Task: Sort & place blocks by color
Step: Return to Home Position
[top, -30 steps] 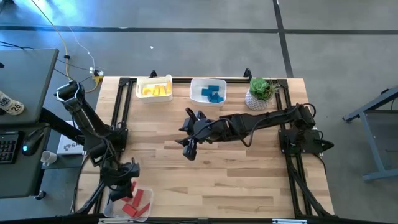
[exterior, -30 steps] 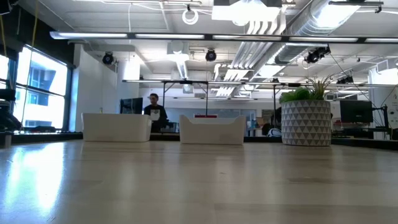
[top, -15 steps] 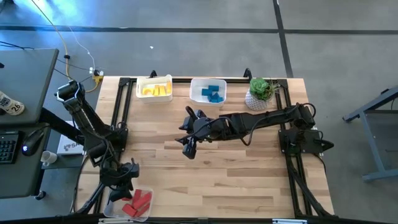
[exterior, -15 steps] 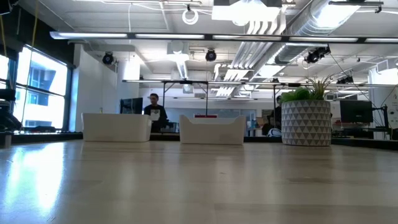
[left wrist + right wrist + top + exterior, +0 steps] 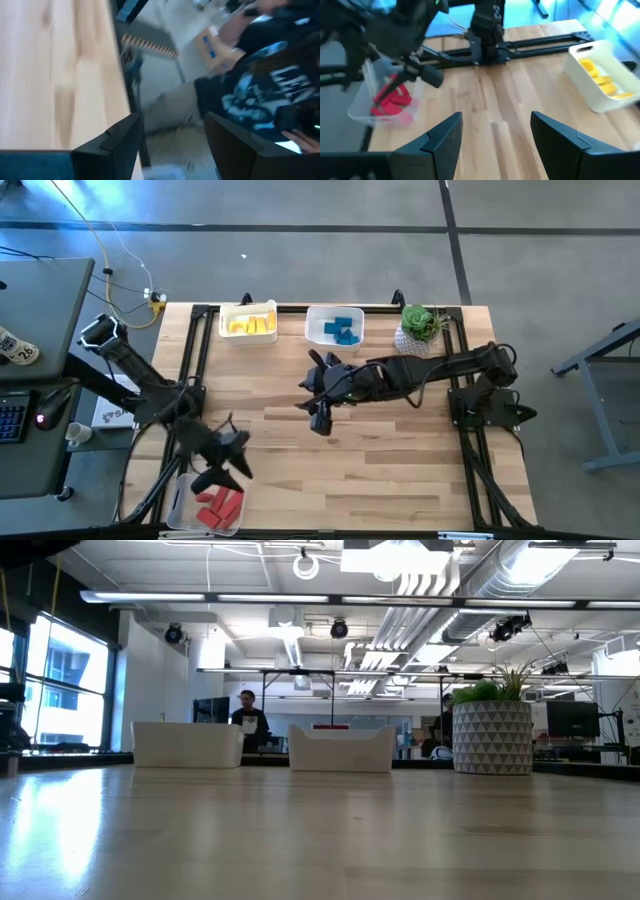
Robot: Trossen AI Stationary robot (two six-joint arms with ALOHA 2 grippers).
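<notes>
All blocks lie in three white bins. Yellow blocks (image 5: pixel 248 325) and blue blocks (image 5: pixel 340 330) fill two bins at the table's far edge. Red blocks (image 5: pixel 218 506) fill a bin at the near left corner and also show in the right wrist view (image 5: pixel 392 97). My left gripper (image 5: pixel 232 456) hangs open over the table just right of the red bin, holding nothing (image 5: pixel 173 120). My right gripper (image 5: pixel 318 420) is open and empty above the table's middle (image 5: pixel 496 117). Neither gripper appears in the low view.
A potted plant (image 5: pixel 418 328) stands at the far right next to the blue bin (image 5: pixel 312 320). Bare wood (image 5: pixel 380 460) stretches across the near and right parts of the table. A person in a dark printed shirt (image 5: pixel 270 95) is beyond the table's near side.
My left gripper has swung from over the red bin up and toward the table's right, turning as it went. My right gripper has shifted a little toward the table's right. A red block has gone from my left gripper into the red bin.
</notes>
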